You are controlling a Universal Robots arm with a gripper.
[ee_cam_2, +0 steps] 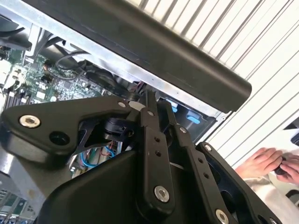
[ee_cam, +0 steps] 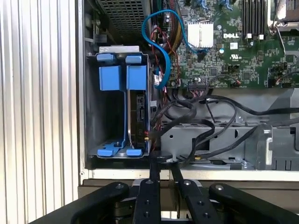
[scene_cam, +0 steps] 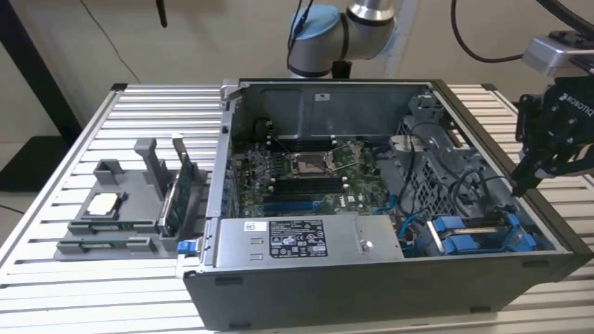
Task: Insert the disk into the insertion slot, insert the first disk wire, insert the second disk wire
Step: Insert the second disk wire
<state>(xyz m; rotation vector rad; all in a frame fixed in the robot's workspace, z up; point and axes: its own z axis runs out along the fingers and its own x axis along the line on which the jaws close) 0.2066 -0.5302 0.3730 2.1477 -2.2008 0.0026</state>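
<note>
Nearly shut jaws (ee_cam: 163, 173) (gripping a black disk wire's end) beside the insertion slot (ee_cam: 119, 105).

Black, silver-screwed claw (scene_cam: 525, 182); blue-capped arm (scene_cam: 320, 31)

A green motherboard (scene_cam: 311, 174) lay inside the open case (scene_cam: 371, 285), a grey power-supply box (scene_cam: 302, 240) at its 6 o'clock, a grey fixture (scene_cam: 121, 209) at 9 o'clock.

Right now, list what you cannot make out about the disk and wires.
Disk label: first wrist view shows it edge-on in the insertion slot.
Whether disk wires are plugged: too small in the exterior view; black cables cross there in the first wrist view.
Insertion slot's interior: the gripper blocks it in the second wrist view.
</note>
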